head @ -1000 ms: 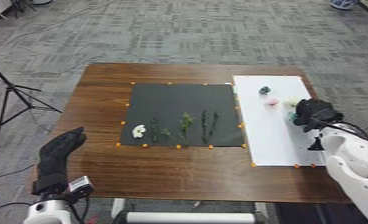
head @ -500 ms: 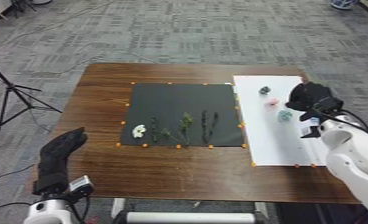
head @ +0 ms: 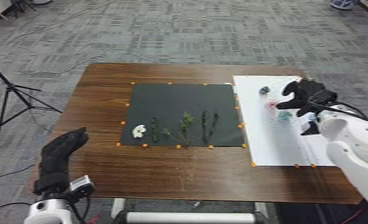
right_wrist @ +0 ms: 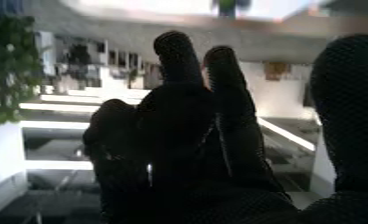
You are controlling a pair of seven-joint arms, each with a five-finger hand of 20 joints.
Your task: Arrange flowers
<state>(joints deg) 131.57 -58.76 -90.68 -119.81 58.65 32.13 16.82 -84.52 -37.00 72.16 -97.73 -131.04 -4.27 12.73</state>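
Observation:
My right hand (head: 308,96) is above the white board (head: 269,145), its fingers pointing left and a fingertip beside the pink flower (head: 271,105). In the right wrist view, the same hand (right_wrist: 180,130) is open, thumb apart, nothing visibly held. A teal flower (head: 284,115) lies just nearer than the hand, a dark one (head: 265,90) farther back. On the black mat (head: 167,100) rest a white flower (head: 139,131), a leafy sprig (head: 187,121) and several dark green stems (head: 205,127). My left hand (head: 60,156) stays open left of the mat.
Orange markers edge the mat and the board on the brown table (head: 163,175). A black tripod (head: 13,90) stands on the floor to the left. The right forearm (head: 349,135) crosses the table's right edge.
My right hand has moved away from the near side and slightly left, uncovering the teal flower and covering where a cream flower was. Its thumb has spread out. The left hand has not moved.

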